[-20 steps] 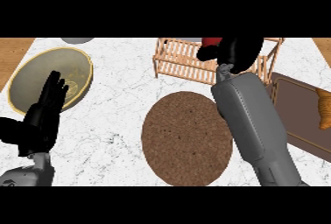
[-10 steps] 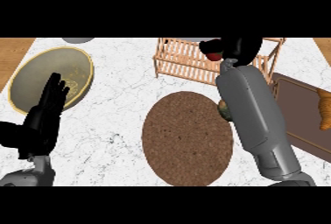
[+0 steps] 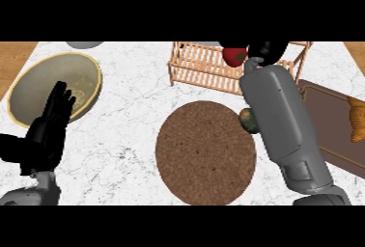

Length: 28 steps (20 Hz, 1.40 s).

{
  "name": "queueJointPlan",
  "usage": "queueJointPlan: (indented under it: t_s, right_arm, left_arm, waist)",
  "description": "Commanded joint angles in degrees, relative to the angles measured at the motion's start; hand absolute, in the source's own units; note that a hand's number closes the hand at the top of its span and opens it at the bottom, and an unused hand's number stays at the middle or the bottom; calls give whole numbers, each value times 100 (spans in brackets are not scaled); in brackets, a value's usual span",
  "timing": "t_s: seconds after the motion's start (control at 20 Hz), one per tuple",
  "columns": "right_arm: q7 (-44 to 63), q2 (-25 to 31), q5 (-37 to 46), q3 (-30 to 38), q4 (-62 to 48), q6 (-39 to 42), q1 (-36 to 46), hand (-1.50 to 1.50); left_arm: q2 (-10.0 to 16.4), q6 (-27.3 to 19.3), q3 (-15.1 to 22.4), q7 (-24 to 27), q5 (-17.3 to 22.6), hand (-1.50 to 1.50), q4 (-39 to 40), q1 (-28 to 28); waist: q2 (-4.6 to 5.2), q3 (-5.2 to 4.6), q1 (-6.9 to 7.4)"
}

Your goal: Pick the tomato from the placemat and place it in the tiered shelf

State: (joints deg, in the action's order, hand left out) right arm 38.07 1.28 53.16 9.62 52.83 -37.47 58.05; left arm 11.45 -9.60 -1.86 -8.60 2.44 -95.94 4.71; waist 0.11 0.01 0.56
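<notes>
My right forearm runs up right of centre, my right hand at the top drawing away from the tomato on the shelf. My left hand rests open at lower left, fingers up.

woven matt placemat, wooden slatted shelf, marble counter

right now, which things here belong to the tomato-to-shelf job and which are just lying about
Job: tomato, right hand drawing away from it, tiered shelf, placemat.
Lying about: plate, cutting board, orange item on it, green item beside the right forearm, left hand resting open at lower left.
</notes>
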Motion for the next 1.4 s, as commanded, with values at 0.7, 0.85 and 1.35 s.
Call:
queueJointPlan:
  t_s: [0.7, 0.85, 1.35]
  right_arm:
    - [1965, 448, 228, 13, 5175, 1430, -2554, -150]
    - [2159, 821, -283, 248, 6132, 2193, -3122, -150]
    - [2458, 1108, -1491, 778, 8483, 2974, -4564, -150]
  left_arm:
    - [-59, -72, -164, -74, -83, 0, -54, -211]
    - [-104, -80, -129, -45, -119, 0, -131, -233]
    - [-199, -35, -49, -119, -270, 0, -187, -111]
  waist:
    - [-105, -3, -352]
    - [-74, -1, -276]
    - [-29, -2, -98]
